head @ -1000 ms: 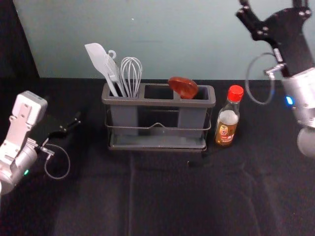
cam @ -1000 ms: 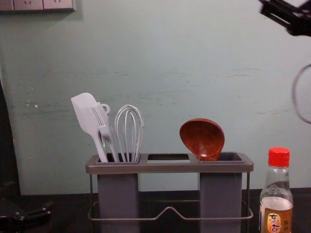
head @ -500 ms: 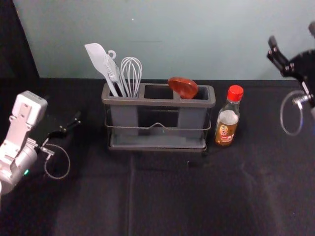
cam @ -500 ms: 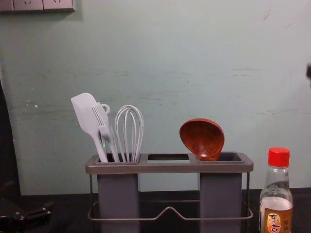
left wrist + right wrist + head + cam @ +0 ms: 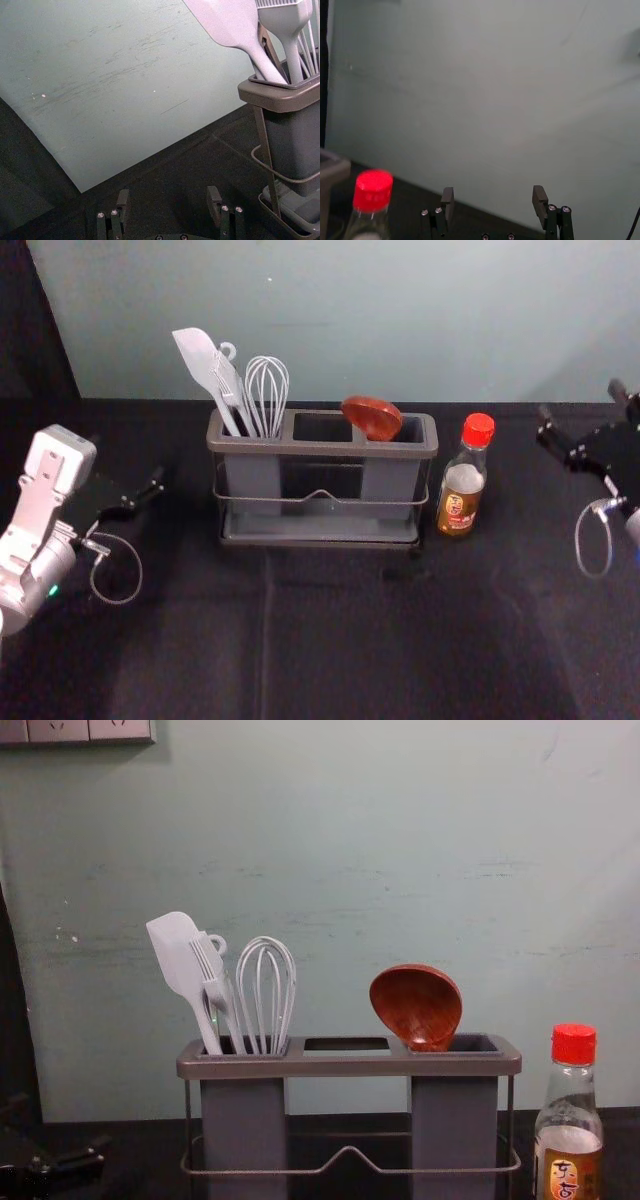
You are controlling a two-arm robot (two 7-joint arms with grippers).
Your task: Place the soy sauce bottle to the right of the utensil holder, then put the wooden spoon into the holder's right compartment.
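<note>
Right gripper (image 5: 581, 403) wide and empty at head view's right edge; left gripper (image 5: 168, 198) idle, wide, far left. Soy sauce bottle (image 5: 463, 490) upright, right of centre, beside utensil holder (image 5: 322, 448); wooden spoon (image 5: 372, 418) in right compartment (image 5: 455, 1120). Both steps look done; I need only park clear.

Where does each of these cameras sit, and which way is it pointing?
Head view: on the head, facing forward and down at the utensil holder; left arm at left, right arm at right.
Left wrist view: facing past the open left gripper toward the wall and holder.
Right wrist view: facing the wall past the open right gripper, soy sauce bottle nearby.
Chest view: lower, facing forward, side-on to the holder; left gripper at the lower left corner.
Head and chest views share the wooden spoon in the holder's right compartment.
</note>
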